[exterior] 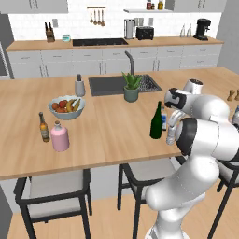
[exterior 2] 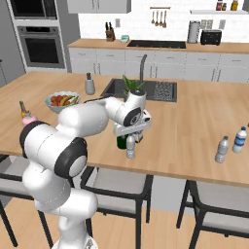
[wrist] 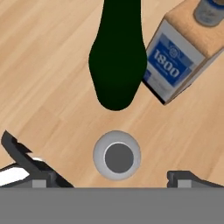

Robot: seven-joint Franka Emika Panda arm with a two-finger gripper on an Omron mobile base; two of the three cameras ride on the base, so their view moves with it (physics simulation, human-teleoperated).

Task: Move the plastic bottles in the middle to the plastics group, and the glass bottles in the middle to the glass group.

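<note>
Hovering above the small plastic bottle (wrist: 117, 156), the gripper (wrist: 117, 178) stands with jaws wide apart, grasping nothing; we see the bottle's cap between the fingertips (wrist: 34, 171). It stands on the island counter (exterior: 112, 130), just beside the green wine bottle (wrist: 117, 57) and the blue-labelled bottle (wrist: 175, 61). We judge a straight descent best, closing low on the neck without nudging either neighbour.
</note>
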